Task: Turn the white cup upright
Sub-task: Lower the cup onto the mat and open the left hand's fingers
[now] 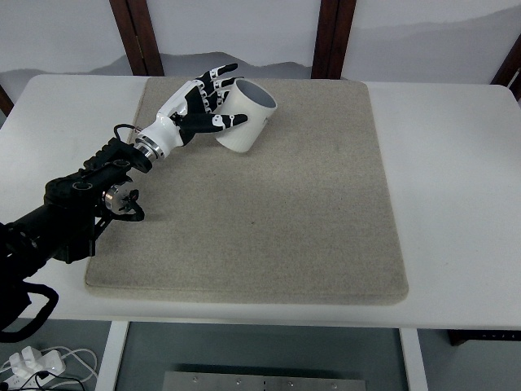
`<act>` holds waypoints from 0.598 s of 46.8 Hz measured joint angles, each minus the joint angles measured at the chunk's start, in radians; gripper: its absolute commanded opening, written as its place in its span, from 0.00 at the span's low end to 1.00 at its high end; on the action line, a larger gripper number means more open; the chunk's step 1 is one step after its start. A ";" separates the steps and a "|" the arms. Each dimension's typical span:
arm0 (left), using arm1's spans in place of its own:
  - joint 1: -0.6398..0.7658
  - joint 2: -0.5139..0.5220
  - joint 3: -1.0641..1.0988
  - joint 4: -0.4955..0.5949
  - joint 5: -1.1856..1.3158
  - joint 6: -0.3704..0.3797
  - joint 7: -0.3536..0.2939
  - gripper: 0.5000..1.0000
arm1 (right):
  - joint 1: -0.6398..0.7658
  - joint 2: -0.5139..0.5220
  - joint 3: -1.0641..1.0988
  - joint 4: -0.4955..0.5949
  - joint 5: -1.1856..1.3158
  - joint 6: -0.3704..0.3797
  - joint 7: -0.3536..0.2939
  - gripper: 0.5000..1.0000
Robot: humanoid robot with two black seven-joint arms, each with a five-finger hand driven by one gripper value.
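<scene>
My left hand [199,102] is open beside the white cup [244,118], tilted partway up on the mat [269,220], not yet upright.

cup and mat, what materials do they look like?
Cup: smooth white, faint sheen, thick rim, so likely ceramic or hard plastic; can't tell which. It's tilted beside the left hand.
Mat: beige, speckled and matte with soft rounded corners, looks like felt or woven fabric, possibly foam-backed.

Smooth white cup [244,122], rough mat [285,204]
</scene>
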 measured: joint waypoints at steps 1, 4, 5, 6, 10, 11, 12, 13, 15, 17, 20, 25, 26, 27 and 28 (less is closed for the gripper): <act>0.000 0.000 0.000 0.000 0.000 0.000 0.000 0.98 | 0.000 0.000 0.000 0.000 0.000 0.000 0.000 0.90; 0.000 0.000 -0.001 0.000 0.000 0.000 0.000 0.98 | 0.000 0.000 0.000 0.000 0.000 0.000 0.000 0.90; 0.001 0.000 -0.001 0.000 0.000 0.000 0.000 0.98 | 0.000 0.000 0.000 0.000 0.000 0.000 0.000 0.90; 0.001 0.000 -0.001 0.000 0.000 0.000 0.000 0.98 | 0.000 0.000 0.000 0.000 0.000 0.000 0.000 0.90; 0.001 0.001 -0.001 0.000 0.000 0.000 0.000 0.98 | 0.000 0.000 0.000 0.000 0.000 0.000 0.000 0.90; 0.001 0.001 -0.001 0.000 0.000 0.000 0.000 0.98 | 0.000 0.000 0.000 0.000 0.000 0.000 0.000 0.90; 0.001 0.001 -0.001 0.000 0.000 -0.001 0.000 0.98 | 0.000 0.000 0.000 0.000 0.000 0.000 0.000 0.90; 0.001 0.001 -0.001 -0.001 -0.001 -0.001 0.000 0.98 | 0.000 0.000 0.000 0.000 0.000 0.000 0.000 0.90; 0.001 0.001 -0.001 -0.001 -0.001 -0.001 0.000 0.98 | 0.000 0.000 0.000 0.000 0.000 0.000 0.000 0.90; 0.001 0.001 -0.002 -0.001 -0.001 -0.001 0.000 0.98 | 0.000 0.000 0.000 0.000 0.000 0.000 0.000 0.90; 0.001 0.002 -0.002 -0.001 -0.001 -0.001 0.000 0.98 | 0.000 0.000 0.000 0.000 0.000 0.000 0.000 0.90; 0.001 0.002 -0.002 -0.002 -0.002 -0.002 0.000 0.98 | 0.000 0.000 0.000 0.000 0.000 0.000 0.000 0.90; 0.001 0.002 -0.002 -0.002 -0.003 -0.002 0.000 0.98 | 0.000 0.000 0.000 0.000 0.000 0.000 0.000 0.90; 0.001 0.002 -0.002 -0.002 -0.003 -0.003 0.000 0.98 | 0.000 0.000 0.000 0.000 0.000 0.000 0.000 0.90; 0.002 0.002 -0.002 -0.002 -0.004 -0.003 0.000 0.98 | 0.000 0.000 0.000 0.000 0.000 0.000 0.000 0.90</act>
